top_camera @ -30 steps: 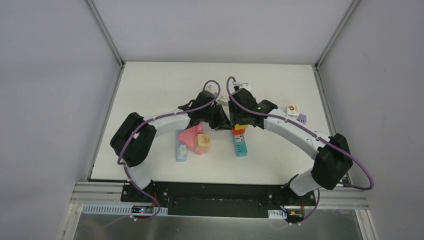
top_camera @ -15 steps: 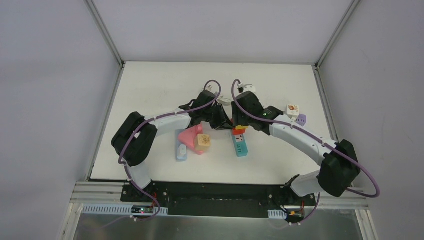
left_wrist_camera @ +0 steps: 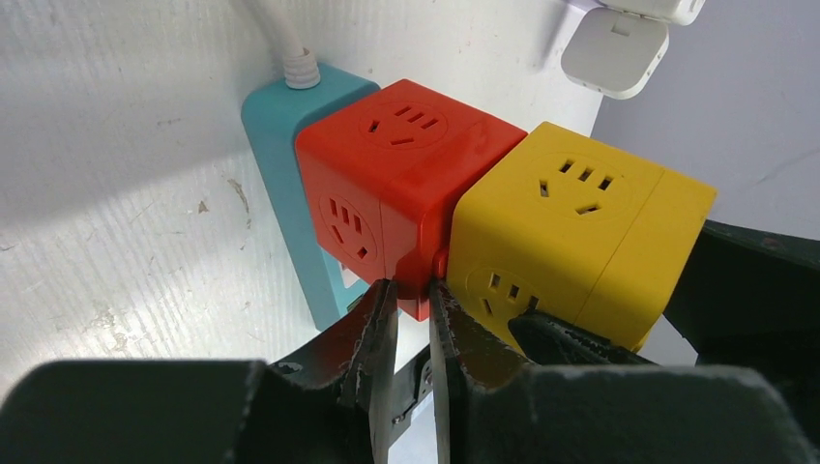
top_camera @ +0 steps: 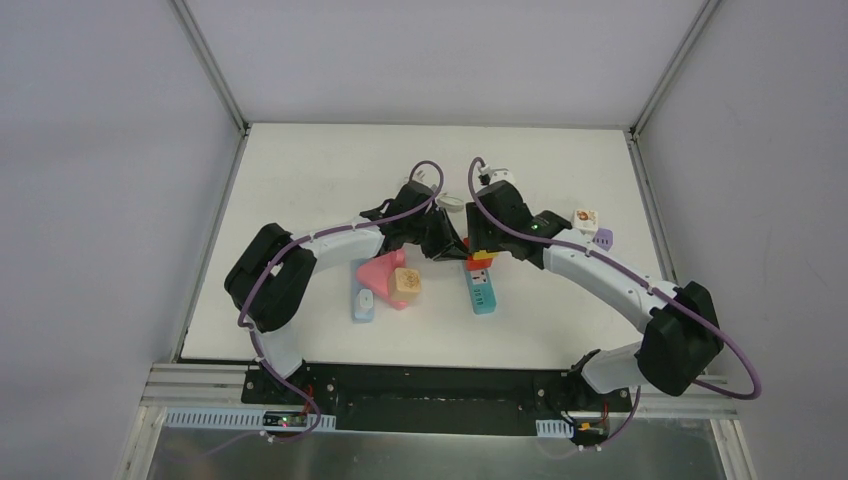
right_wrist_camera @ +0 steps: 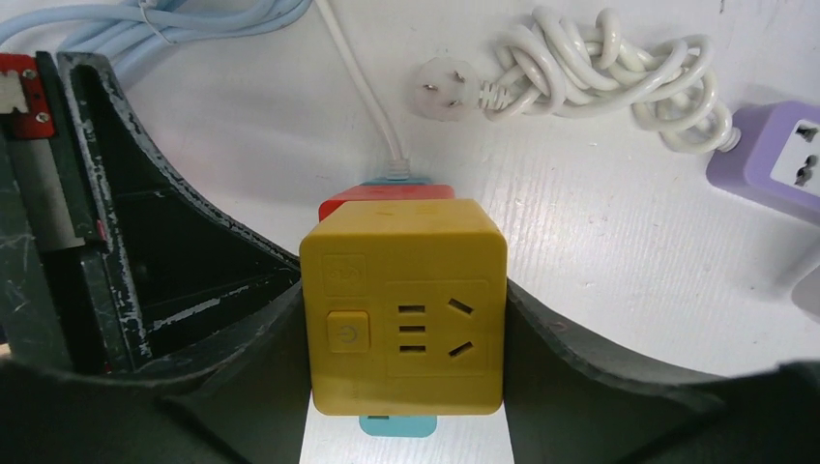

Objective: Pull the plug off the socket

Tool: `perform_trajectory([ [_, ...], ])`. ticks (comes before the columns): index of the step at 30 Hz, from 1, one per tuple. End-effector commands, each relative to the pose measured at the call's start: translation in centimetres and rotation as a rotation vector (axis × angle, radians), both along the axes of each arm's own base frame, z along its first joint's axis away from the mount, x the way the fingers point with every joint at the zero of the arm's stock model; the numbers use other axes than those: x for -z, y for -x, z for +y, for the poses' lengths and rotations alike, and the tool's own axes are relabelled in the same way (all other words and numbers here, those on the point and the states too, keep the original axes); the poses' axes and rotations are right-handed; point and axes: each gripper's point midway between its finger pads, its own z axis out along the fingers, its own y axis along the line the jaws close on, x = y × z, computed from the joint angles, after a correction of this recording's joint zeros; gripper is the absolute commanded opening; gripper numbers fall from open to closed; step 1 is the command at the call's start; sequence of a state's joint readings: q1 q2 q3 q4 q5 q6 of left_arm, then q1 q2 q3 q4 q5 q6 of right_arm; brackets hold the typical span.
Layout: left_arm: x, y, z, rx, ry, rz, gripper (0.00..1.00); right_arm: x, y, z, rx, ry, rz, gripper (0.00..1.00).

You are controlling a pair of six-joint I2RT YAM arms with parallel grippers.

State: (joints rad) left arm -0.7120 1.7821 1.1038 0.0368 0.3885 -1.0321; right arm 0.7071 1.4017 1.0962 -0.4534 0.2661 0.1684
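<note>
Two cubes are sitting joined at the cord end of the blue strip [left_wrist_camera: 276, 135]: the red cube [left_wrist_camera: 387, 184] on the strip, the yellow cube [right_wrist_camera: 404, 280] against the red one. Nothing is looking separated yet, so the whole pull is remaining. The right gripper [right_wrist_camera: 401, 338] is clamping the yellow cube between its fingers. The left gripper [left_wrist_camera: 411, 309] is pointing at the seam beside the strip, its fingers nearly closed around nothing visible. Only the left wrist view is showing that seam, and both wrist views are showing the clamp.
</note>
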Motion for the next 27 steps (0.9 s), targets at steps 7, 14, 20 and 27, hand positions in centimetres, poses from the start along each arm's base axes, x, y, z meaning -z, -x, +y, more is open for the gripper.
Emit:
perform_trajectory([
  [7, 6.6, 3.2, 3.0, 0.012, -0.221, 0.146, 0.17, -9.0, -2.4, 5.2, -0.042, -0.299, -0.175, 0.00],
  [14, 6.7, 3.3, 3.1, 0.012, -0.223, 0.147, 0.16, -7.9, -2.5, 4.0, 0.048, -0.281, -0.068, 0.00],
  [20, 6.7, 3.3, 3.2, 0.011, -0.219, 0.145, 0.15, -7.1, -2.2, 4.1, -0.066, -0.114, -0.155, 0.00],
  [27, 6.7, 3.3, 3.2, 0.010, -0.221, 0.144, 0.14, -11.2, -2.6, 4.7, -0.008, -0.433, -0.091, 0.00],
])
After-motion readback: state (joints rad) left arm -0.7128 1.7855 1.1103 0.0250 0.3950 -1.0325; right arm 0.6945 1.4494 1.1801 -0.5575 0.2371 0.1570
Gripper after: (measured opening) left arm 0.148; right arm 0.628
